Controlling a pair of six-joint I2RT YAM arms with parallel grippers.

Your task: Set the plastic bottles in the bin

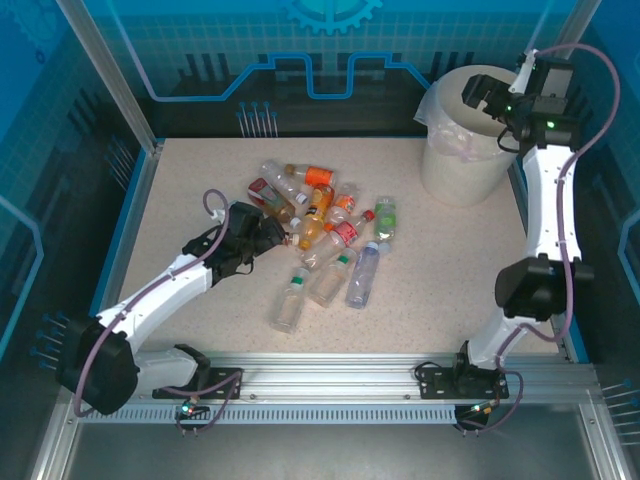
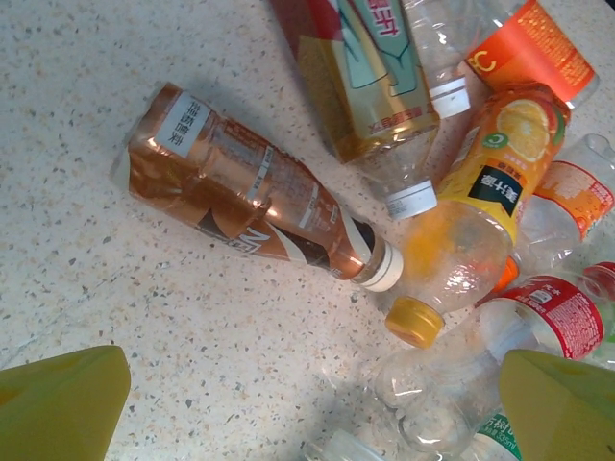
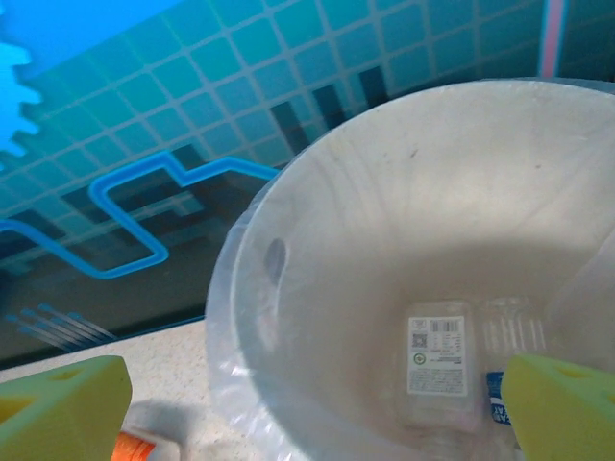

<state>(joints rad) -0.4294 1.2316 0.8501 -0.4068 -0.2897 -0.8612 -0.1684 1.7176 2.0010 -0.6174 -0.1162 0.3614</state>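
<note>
Left tool [image 2: 307,413] spread wide, empty, poised over bottles [image 1: 320,235] heaped on bench [image 1: 450,270]; right tool [image 3: 307,413] wide, empty, above bin [image 1: 460,170]. Probably light, thin-walled, slippery, prone to rolling: pinch brown bottle [image 2: 250,202] across its middle.

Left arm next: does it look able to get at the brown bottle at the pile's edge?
Probably yes. The left arm's jaws stand open facing the brown bottle, which lies on its side with bare table along one flank. The orange bottle by its cap may get nudged.
</note>
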